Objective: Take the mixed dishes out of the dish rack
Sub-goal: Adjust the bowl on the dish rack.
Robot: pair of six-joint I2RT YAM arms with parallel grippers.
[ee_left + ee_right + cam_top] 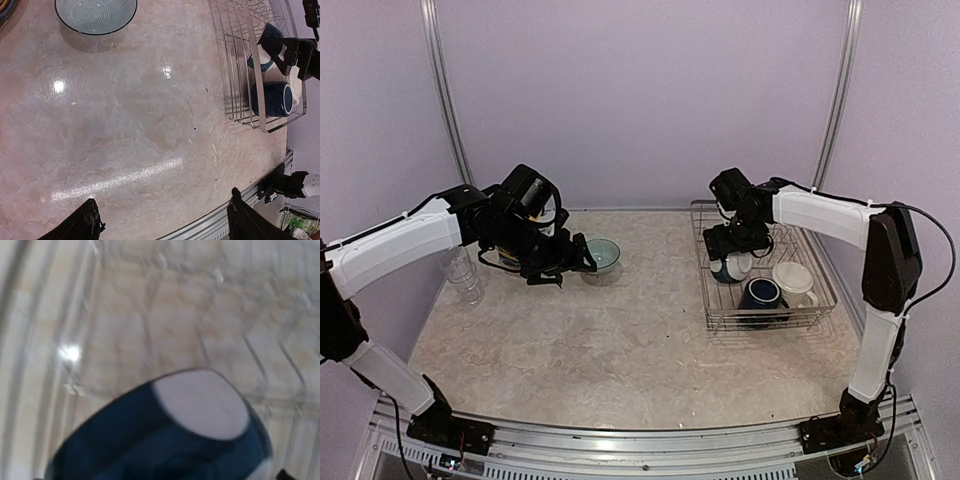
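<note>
Right hand, fingers spread, hovered just above the dark teal bowl in the dish rack by the worktop's right edge. Next it probably needed to lower and close. Left hand hung spread, empty.

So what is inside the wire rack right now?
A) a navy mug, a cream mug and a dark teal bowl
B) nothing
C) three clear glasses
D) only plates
A: the dish rack holds the navy mug, the cream mug and the dark teal bowl.
</note>
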